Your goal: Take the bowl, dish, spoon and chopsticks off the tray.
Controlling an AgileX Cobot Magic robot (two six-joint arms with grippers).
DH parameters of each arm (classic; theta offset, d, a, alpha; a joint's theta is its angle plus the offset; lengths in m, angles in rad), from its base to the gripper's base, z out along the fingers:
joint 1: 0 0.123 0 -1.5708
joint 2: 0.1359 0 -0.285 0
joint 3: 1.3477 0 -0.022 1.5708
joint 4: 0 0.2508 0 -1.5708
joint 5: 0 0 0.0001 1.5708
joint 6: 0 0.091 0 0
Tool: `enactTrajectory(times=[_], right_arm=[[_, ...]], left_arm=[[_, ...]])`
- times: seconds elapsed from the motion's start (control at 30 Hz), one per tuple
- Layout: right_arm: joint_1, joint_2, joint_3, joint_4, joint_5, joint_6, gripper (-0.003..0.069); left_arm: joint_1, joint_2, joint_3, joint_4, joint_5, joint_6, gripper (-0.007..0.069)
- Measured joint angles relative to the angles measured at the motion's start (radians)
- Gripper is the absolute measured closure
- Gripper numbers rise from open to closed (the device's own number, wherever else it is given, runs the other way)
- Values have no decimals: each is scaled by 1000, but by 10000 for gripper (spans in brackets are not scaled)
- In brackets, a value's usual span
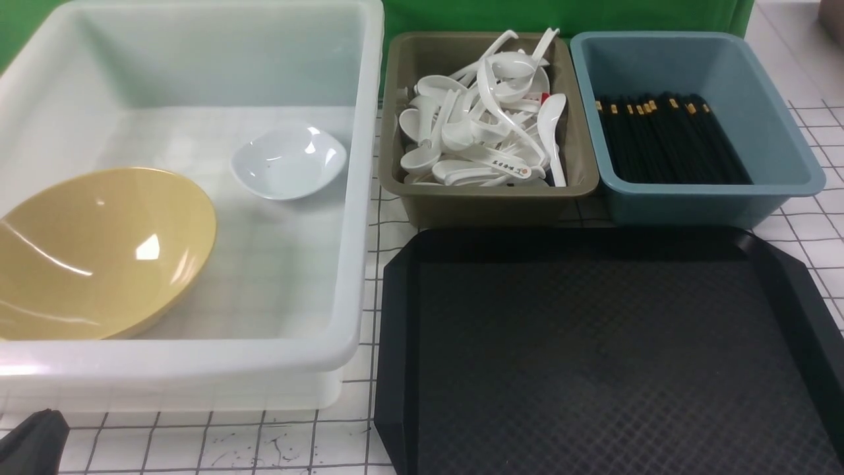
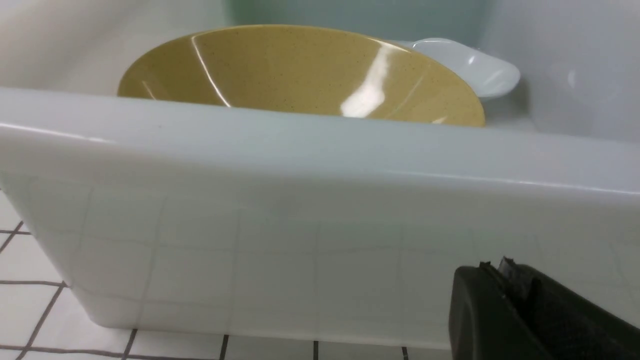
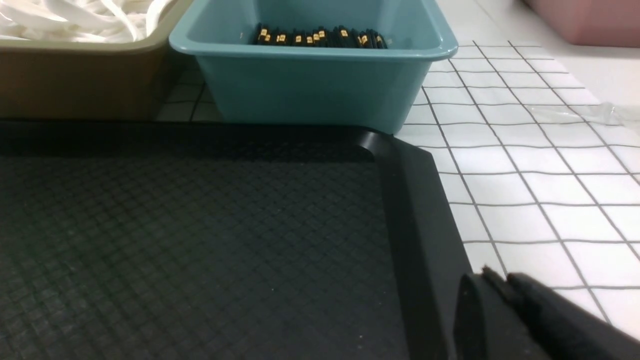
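Observation:
The black tray [image 1: 593, 356] lies bare at the front right, also in the right wrist view [image 3: 200, 240]. The mustard-yellow bowl [image 1: 99, 251] leans in the big white tub [image 1: 198, 369], with the small white dish [image 1: 289, 161] behind it; both show in the left wrist view, bowl [image 2: 300, 70] and dish [image 2: 475, 70]. White spoons [image 1: 484, 125] fill the olive bin. Black chopsticks [image 1: 666, 138] lie in the blue bin. My left gripper [image 2: 492, 265] is shut, empty, low before the tub. My right gripper [image 3: 492, 277] is shut, empty, over the tray's right rim.
The olive bin [image 1: 488, 198] and blue bin [image 1: 692, 198] stand behind the tray. The tub's near wall [image 2: 320, 240] rises close in front of my left gripper. White gridded tabletop [image 3: 540, 165] lies right of the tray.

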State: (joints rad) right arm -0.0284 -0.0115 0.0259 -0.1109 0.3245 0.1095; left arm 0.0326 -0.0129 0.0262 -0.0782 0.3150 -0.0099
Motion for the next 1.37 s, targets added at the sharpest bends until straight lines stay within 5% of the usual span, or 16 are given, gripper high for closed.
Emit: enactTrajectory(times=[1.37], right_arm=[[0,0,0,0,0,0,533]], left_arm=[[0,0,0,0,0,0,637]])
